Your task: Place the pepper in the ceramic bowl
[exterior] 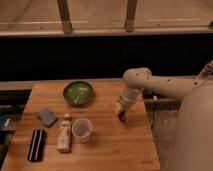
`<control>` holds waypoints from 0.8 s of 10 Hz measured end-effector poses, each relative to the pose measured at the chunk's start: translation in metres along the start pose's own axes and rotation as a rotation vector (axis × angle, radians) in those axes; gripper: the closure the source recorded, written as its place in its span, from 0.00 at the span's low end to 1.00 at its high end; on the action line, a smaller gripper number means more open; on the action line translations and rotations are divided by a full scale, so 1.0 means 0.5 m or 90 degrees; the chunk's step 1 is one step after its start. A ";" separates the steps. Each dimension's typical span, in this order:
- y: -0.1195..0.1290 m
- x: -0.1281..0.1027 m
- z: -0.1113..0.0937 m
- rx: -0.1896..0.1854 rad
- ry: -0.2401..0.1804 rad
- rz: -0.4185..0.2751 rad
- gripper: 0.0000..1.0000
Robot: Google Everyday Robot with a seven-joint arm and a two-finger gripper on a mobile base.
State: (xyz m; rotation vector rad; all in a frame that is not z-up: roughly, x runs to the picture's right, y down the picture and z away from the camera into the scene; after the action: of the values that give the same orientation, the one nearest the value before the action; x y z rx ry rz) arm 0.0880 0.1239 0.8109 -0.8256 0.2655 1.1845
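Note:
The green ceramic bowl [78,93] sits on the wooden table [110,145] at the back, left of centre, with pale marks inside. My gripper [121,115] hangs from the white arm over the right part of the table, to the right of the bowl. A small dark-red thing at the gripper's tip looks like the pepper [122,118]; it is clear of the table top. I cannot tell how the gripper holds it.
A translucent plastic cup [82,129] stands in front of the bowl, with a white bottle [64,133] lying beside it. A blue sponge [47,116] and a black flat object [36,145] lie at the left. The table edge is near on the right.

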 end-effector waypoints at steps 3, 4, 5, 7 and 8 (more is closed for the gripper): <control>0.036 -0.066 -0.031 -0.007 -0.033 -0.056 1.00; 0.053 -0.090 -0.041 -0.008 -0.042 -0.080 1.00; 0.069 -0.112 -0.048 -0.009 -0.050 -0.099 1.00; 0.098 -0.147 -0.053 -0.011 -0.054 -0.129 1.00; 0.126 -0.175 -0.057 -0.012 -0.056 -0.154 1.00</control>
State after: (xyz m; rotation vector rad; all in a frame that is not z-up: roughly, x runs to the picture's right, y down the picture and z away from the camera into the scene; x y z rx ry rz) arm 0.0046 0.0502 0.8157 -0.7961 0.0795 0.9947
